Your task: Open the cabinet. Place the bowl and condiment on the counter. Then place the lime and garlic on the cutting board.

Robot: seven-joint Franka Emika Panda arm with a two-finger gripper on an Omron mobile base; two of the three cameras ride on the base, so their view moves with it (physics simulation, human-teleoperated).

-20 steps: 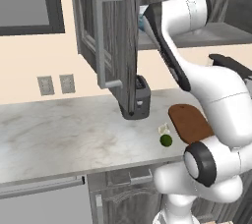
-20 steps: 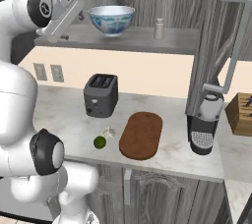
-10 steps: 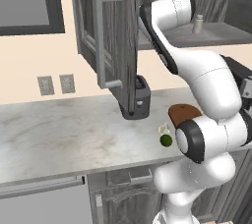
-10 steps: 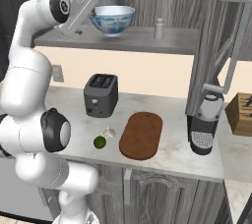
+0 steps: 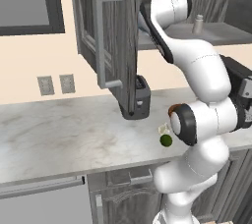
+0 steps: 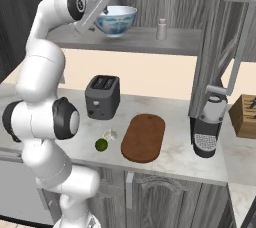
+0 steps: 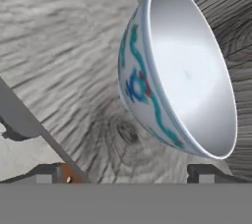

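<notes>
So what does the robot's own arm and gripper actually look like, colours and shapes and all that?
The arm is a chain of rounded, glossy white shells with dark grey rings and round caps at the joints. The gripper is a boxy white hand ending in two small dark finger tips. No cables can be made out, but a small round marking shows on the dark cap near the wrist.

White bowl [image 7: 189, 70], blue-green pattern outside; dark grey wood-grain cabinet [image 7: 59, 46]
</notes>
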